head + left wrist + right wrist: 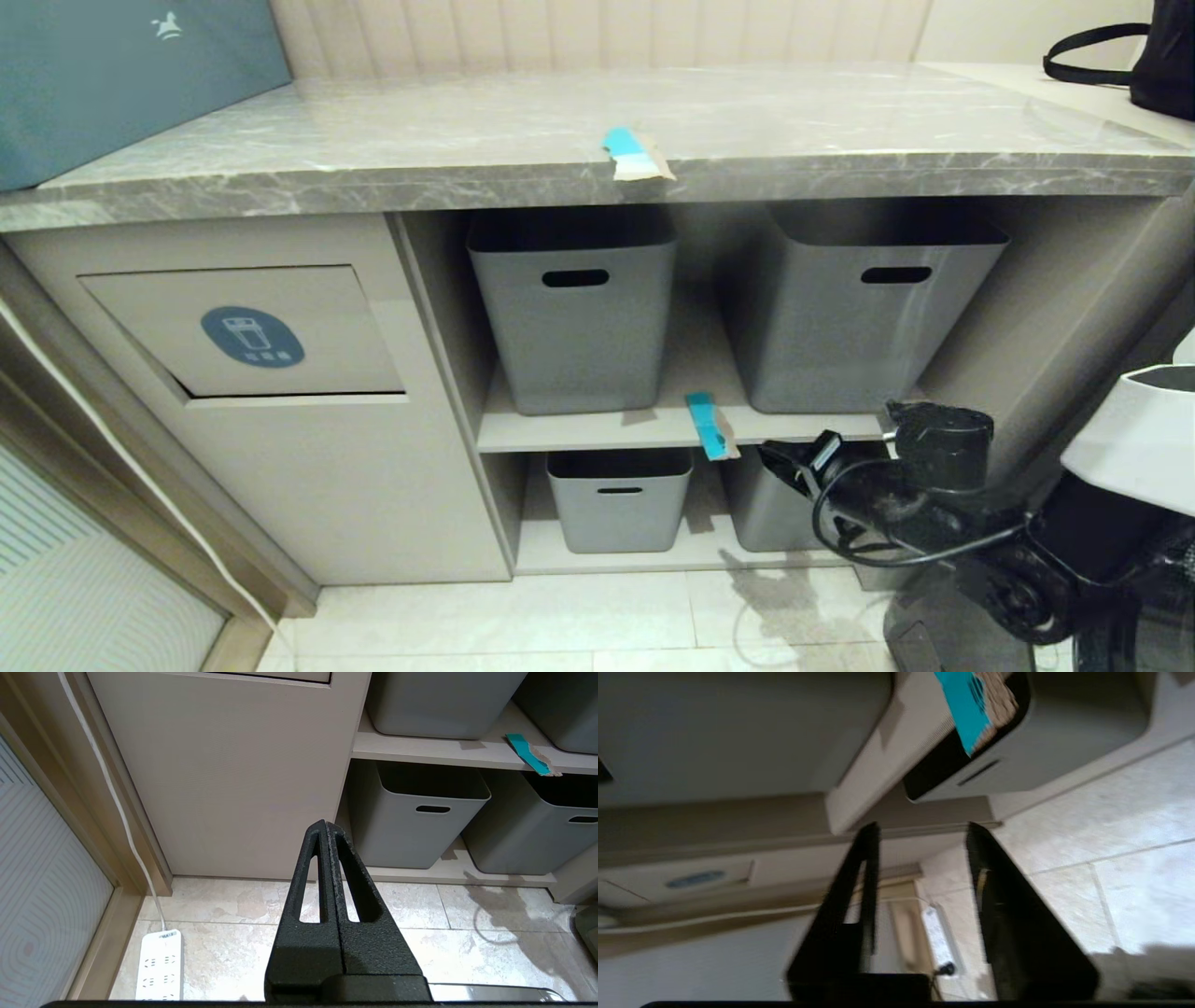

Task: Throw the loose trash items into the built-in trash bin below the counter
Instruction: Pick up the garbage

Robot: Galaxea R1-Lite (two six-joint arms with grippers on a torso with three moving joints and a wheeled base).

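One cyan-blue cardboard strip [635, 156] lies at the front edge of the grey marble-look counter [420, 140]. A second strip [709, 426] hangs over the front edge of the middle shelf, between two grey baskets; it also shows in the wrist views [530, 755] [971, 704]. The trash bin flap [308, 308] with its blue-grey oval sticker [252, 336] sits in the beige cabinet front on the left. My right gripper [780, 462] [922, 833] is open and empty, just right of and below the shelf strip. My left gripper [325, 826] is shut and empty, well above the floor.
Grey baskets [574, 308] [859, 317] stand on the middle shelf, with more [619, 499] on the shelf below. A white power strip [159, 966] and its cable lie on the tiled floor at the left. A teal box [121, 75] and a black bag [1158, 56] stand on the counter.
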